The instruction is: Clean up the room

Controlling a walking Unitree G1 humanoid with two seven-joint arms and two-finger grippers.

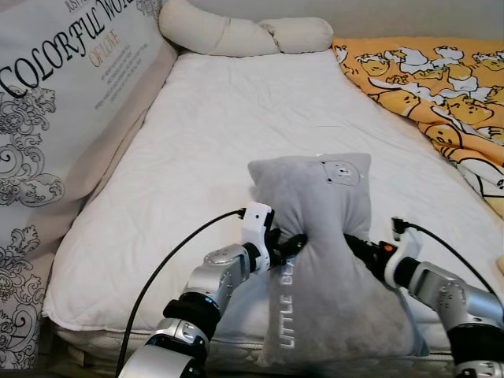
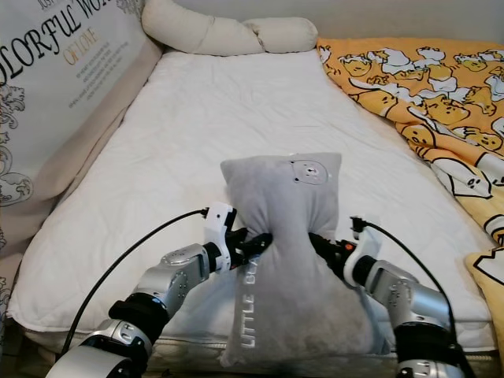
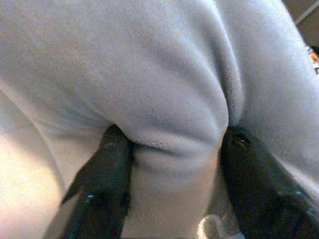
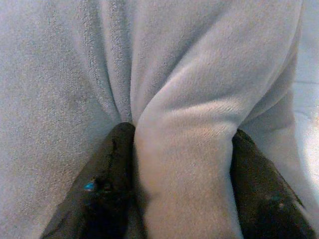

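While both pairs of black fingers are pressed into soft grey cloth, each one pinches a thick fold of the same pillow. Seen from the left wrist, the left gripper has a bulge of fabric squeezed between its two fingers, and a bit of white stitched lettering shows near them. Seen from the right wrist, the right gripper clamps a similar ridge, with creases running away from the pinch.

From the head camera, the left gripper bites the pillow's left edge about halfway up, and the right gripper bites its right edge at nearly the same height, so the pillow is drawn in at the waist between them. It stands upright at the near edge of the bed, its top part over the white mattress and its bottom hanging down in front of the mattress edge. A small bear face patch sits near its top, and white letters reading "LITTLE" run up its lower left side.

Black cables loop back from each wrist along the silver arms. Farther off, a long cream bolster lies across the head of the bed. An orange cartoon-print blanket is heaped along the right side. A large printed cushion with black lettering and scrollwork leans along the left side.
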